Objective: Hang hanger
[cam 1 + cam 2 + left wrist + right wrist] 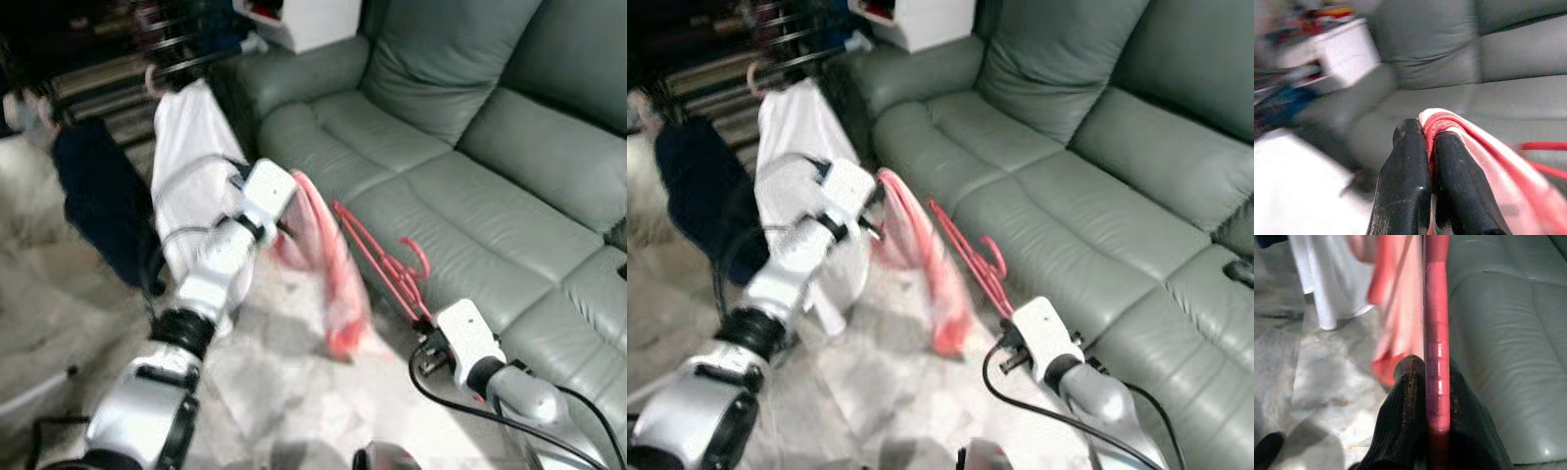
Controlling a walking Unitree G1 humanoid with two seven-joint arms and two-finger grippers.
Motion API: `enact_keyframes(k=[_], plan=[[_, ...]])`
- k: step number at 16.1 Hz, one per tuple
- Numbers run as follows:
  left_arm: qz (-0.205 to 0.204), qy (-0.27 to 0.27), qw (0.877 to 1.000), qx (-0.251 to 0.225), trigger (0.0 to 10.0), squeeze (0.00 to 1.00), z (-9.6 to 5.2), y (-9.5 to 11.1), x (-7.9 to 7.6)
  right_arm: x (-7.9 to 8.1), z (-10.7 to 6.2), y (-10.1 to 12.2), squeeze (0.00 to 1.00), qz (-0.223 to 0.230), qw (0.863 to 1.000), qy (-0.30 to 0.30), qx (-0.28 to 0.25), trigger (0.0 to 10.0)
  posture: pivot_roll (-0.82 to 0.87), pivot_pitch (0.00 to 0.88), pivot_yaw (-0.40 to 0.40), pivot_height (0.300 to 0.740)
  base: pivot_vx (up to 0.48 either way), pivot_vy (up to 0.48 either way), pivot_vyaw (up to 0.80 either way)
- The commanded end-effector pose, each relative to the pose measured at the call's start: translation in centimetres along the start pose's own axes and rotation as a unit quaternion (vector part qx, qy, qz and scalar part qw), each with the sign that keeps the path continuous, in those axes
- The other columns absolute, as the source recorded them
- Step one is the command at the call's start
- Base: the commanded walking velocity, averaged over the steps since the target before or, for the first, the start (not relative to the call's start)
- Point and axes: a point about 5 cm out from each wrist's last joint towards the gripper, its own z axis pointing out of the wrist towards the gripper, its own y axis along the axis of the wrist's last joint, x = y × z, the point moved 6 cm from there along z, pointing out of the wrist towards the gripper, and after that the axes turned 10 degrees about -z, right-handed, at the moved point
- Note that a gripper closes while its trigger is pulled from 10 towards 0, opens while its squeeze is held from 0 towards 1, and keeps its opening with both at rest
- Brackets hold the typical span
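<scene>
The left gripper (1431, 147) pinched a pink garment (328, 264) beside the grey sofa (490, 166); the right gripper (1432, 377) clamped the red hanger (387, 259). A white garment (191, 157) hung far left.

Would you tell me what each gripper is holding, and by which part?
Right gripper: red hanger, by one straight arm. Left gripper: pink garment, by its bunched top edge.
</scene>
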Motion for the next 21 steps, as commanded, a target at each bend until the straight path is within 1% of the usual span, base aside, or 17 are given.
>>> enact_keyframes(k=[1, 2, 4, 6, 7, 9, 10, 12, 13, 16, 18, 21], plan=[[0.017, 0.066, 0.998, 0.018, 10.0, 0.00, 0.0, -0.3, 3.0, 0.0, -0.6, 0.8, 0.00, -0.004, 1.000, 0.008, -0.019, 10.0, -0.10, 0.024, 0.062, 0.740, 0.000, 0.000, 0.00], [0.024, 0.086, 0.996, 0.023, 10.0, 0.00, 0.2, -0.2, 3.8, -0.2, -1.0, 0.8, 0.00, -0.005, 1.000, 0.014, -0.019, 10.0, -0.10, 0.023, 0.066, 0.740, 0.000, 0.000, 0.00], [0.030, 0.086, 0.996, 0.020, 10.0, 0.00, 0.5, 0.1, 4.0, -0.7, -1.4, 0.8, 0.00, -0.009, 1.000, 0.021, -0.020, 10.0, -0.11, 0.022, 0.070, 0.740, 0.000, 0.000, 0.00], [0.032, 0.078, 0.996, 0.015, 10.0, 0.00, 0.7, 0.4, 3.8, -0.8, -1.3, 1.3, 0.00, -0.009, 0.999, 0.032, -0.028, 10.0, -0.11, 0.022, 0.070, 0.740, 0.000, 0.000, 0.00], [0.034, 0.076, 0.996, 0.014, 10.0, 0.00, 0.7, 0.5, 3.7, -0.4, -1.3, 1.6, 0.00, -0.006, 0.998, 0.046, -0.034, 10.0, -0.11, 0.022, 0.070, 0.740, 0.000, 0.000, 0.00], [0.040, 0.076, 0.996, 0.013, 10.0, 0.00, 0.8, 0.4, 3.6, 1.2, -1.5, 2.5, 0.00, -0.004, 0.994, 0.096, -0.051, 10.0, -0.11, 0.022, 0.070, 0.740, 0.000, 0.000, 0.00], [0.041, 0.072, 0.997, 0.011, 10.0, 0.00, 0.9, 0.5, 3.5, 1.7, -1.6, 2.6, 0.00, -0.003, 0.992, 0.115, -0.053, 10.0, -0.11, 0.022, 0.070, 0.740, 0.000, 0.000, 0.00], [0.032, 0.053, 0.998, 0.005, 10.0, 0.00, 0.9, 0.5, 3.0, 2.0, -1.7, 2.6, 0.00, -0.005, 0.990, 0.134, -0.052, 10.0, -0.10, 0.025, 0.071, 0.740, 0.000, 0.000, 0.00], [0.044, 0.055, 0.997, 0.005, 10.0, 0.00, 0.8, 0.5, 3.1, 1.9, -1.7, 2.5, 0.00, -0.005, 0.989, 0.136, -0.051, 10.0, -0.10, 0.025, 0.071, 0.740, 0.000, 0.000, 0.00], [0.054, 0.050, 0.997, 0.013, 10.0, 0.00, 0.9, 0.2, 3.0, 1.5, -1.7, 2.7, 0.00, -0.006, 0.989, 0.137, -0.051, 10.0, -0.10, 0.027, 0.073, 0.740, 0.000, 0.000, 0.00], [0.033, 0.014, 0.999, 0.002, 10.0, 0.00, 0.9, 0.5, 2.2, 1.0, -1.3, 2.7, 0.00, -0.005, 0.991, 0.125, -0.052, 10.0, -0.10, 0.027, 0.073, 0.740, 0.000, 0.000, 0.00], [0.026, -0.005, 1.000, -0.013, 10.0, 0.00, 0.9, 1.2, 1.8, 0.8, -0.8, 2.8, 0.00, 0.000, 0.992, 0.116, -0.053, 10.0, -0.10, 0.030, 0.072, 0.740, 0.000, 0.000, 0.00]])
